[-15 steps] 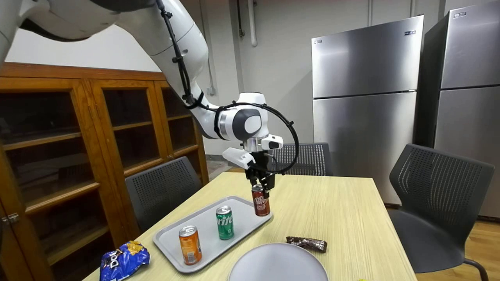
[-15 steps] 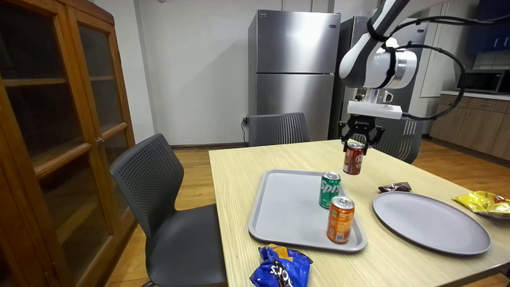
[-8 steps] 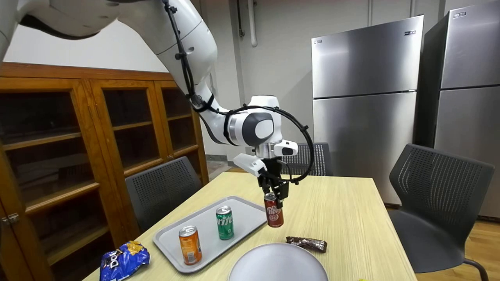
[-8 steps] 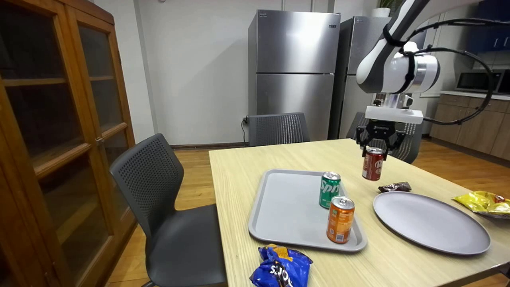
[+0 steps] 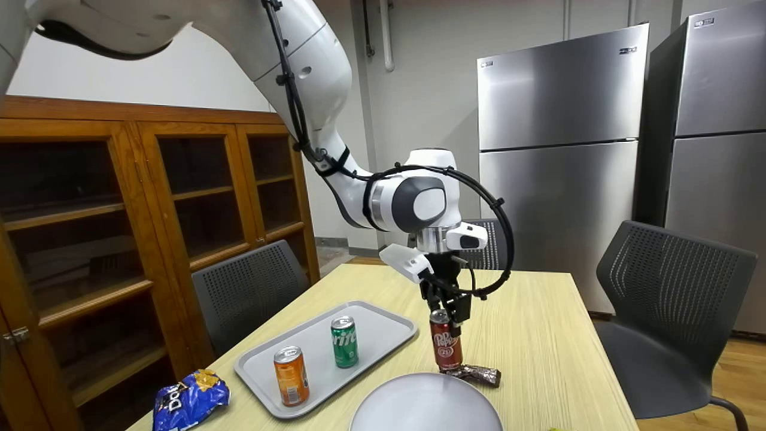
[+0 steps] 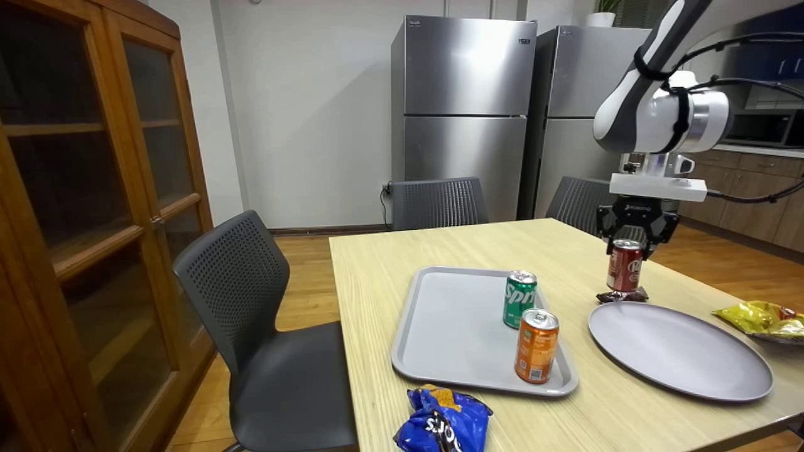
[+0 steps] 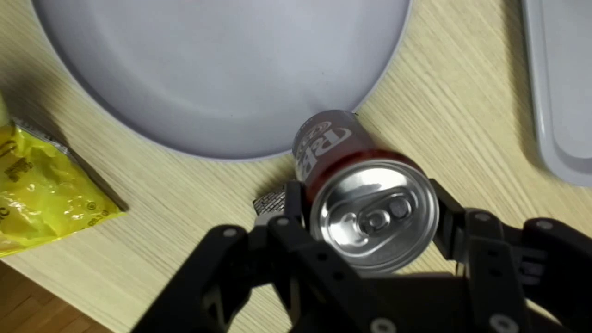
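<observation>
Overhead, the arm (image 5: 299, 66) extended from 10 o'clock in an exterior view and slanted down over the table (image 5: 526, 311), its wrist (image 5: 419, 200) hanging nearly plumb and the gripper (image 6: 628, 250) pointing to 6 o'clock. The jaws were pinching the red can (image 5: 447, 346) from opposite sides near its top, holding it roughly upright. In both exterior views its base overlapped the bar (image 5: 482, 375); whether the two touched could not be told. In the wrist view, measured from the red can, the plate (image 7: 222, 69) lay between 10 and 11 o'clock, the yellow bag (image 7: 51, 189) at 9 and the tray (image 7: 564, 83) at 2. The green can (image 6: 520, 300) and orange can (image 6: 537, 346) stood upright on the tray, toward 8 o'clock in an exterior view.
</observation>
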{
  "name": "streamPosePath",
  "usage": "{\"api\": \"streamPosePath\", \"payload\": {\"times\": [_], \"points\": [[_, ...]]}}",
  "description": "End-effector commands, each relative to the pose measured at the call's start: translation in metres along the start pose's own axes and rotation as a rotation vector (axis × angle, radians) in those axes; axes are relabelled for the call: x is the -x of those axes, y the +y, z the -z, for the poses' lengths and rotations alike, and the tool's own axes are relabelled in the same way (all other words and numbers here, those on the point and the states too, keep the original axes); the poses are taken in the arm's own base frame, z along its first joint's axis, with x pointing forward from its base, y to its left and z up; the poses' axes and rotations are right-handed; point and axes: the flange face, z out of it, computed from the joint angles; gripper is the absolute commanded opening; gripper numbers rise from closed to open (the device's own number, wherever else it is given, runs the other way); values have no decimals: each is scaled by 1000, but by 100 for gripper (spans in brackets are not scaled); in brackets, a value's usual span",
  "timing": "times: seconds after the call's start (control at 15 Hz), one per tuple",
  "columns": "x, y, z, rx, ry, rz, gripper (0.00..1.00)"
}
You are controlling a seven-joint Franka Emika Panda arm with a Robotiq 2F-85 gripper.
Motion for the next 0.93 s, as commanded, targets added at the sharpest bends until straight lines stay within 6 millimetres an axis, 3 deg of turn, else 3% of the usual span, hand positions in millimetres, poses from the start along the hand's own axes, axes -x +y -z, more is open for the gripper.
{"api": "streamPosePath", "payload": {"times": [0.0, 0.87], "points": [[6, 17, 9, 7, 3, -7, 39], [20, 30, -30, 13, 21, -12, 39]]}}
